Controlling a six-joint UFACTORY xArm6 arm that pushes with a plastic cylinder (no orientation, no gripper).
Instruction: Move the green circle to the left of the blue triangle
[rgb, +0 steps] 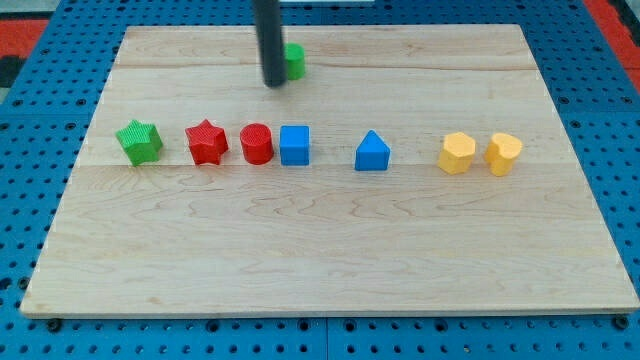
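Observation:
The green circle (294, 61) sits near the view's top, partly hidden behind my rod. My tip (274, 84) rests on the board at the green circle's left side, touching or nearly touching it. The blue triangle (372, 152) stands in the middle row, below and to the right of the green circle.
A row runs across the wooden board (320, 260): a green star (139, 141), a red star (206, 142), a red circle (257, 144), a blue cube (295, 144) close beside it, then the blue triangle, a yellow hexagon (458, 153) and a yellow heart (503, 153).

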